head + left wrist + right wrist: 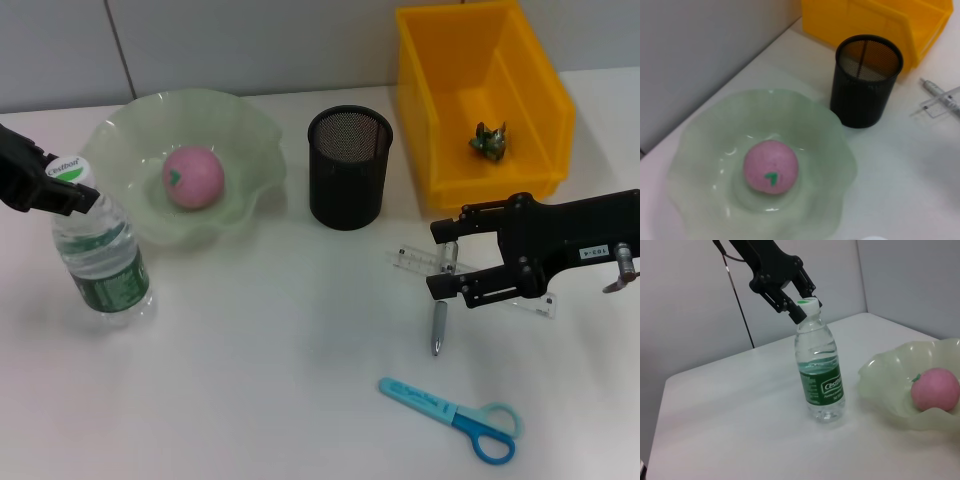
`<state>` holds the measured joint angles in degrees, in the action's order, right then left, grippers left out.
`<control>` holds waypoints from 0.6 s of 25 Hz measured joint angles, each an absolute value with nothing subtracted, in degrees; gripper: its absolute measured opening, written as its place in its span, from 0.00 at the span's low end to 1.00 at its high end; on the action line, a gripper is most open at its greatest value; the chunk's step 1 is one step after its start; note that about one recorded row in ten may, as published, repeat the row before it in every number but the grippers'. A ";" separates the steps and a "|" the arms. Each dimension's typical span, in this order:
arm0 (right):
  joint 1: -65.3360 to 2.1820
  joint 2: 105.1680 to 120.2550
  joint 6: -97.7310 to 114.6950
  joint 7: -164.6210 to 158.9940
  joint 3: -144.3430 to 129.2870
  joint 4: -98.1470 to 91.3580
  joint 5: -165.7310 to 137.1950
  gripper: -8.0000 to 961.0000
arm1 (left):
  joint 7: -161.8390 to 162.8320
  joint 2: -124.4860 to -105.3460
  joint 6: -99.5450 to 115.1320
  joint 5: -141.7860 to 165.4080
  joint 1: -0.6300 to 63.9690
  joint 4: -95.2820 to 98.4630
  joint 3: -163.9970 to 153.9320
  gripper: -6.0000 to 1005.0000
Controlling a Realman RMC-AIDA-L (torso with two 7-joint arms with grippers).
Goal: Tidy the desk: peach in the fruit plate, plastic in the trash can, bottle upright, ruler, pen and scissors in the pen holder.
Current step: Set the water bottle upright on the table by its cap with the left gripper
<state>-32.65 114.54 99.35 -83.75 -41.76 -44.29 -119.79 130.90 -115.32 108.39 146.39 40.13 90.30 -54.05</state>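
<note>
Just over the white tabletop [270,340], the clear plastic water bottle with a green label [100,255] is held nearly upright at the left. The black left pincer [75,185] is at its white-and-green cap; the right wrist view shows its fingers [795,312] closing on the cap from both sides, so it is pinching the bottle's top.

Just right of the bottle and farther back sits the pale green wavy-edged glass fruit plate [250,130], with the pink round peach [193,177] resting in its middle. To the right of the plate stands the black mesh pen holder [349,168] — nothing shows inside it from the left wrist view. Farther right, at the far side, is the yellow plastic bin [530,80], which holds a small crumpled green piece of plastic [489,140].

The black right pincer [445,257] hovers over the right side of the tabletop, its two fingers spread apart one above the other in the head view. Under them lies the clear plastic ruler [420,262], and just near of it the grey pen [438,328] points toward the near edge. The fingers do not touch the ruler. Nearer still lie the scissors with light blue blade cover and blue handles [455,417], flat and well apart from the holder.
</note>
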 joint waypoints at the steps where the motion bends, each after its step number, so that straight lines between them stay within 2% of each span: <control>1: -32.65 114.54 99.35 -83.75 -41.76 -44.29 -119.79 0.80 | 130.90 -115.32 108.39 146.39 40.13 90.30 -54.05 0.44; 15: -32.52 114.61 99.50 -83.75 -41.74 -44.30 -119.79 0.80 | 127.97 -116.90 104.59 148.73 39.29 91.32 -53.74 0.44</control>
<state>-32.52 114.61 99.50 -83.75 -41.74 -44.30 -119.79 127.97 -116.90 104.59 148.73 39.29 91.32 -53.74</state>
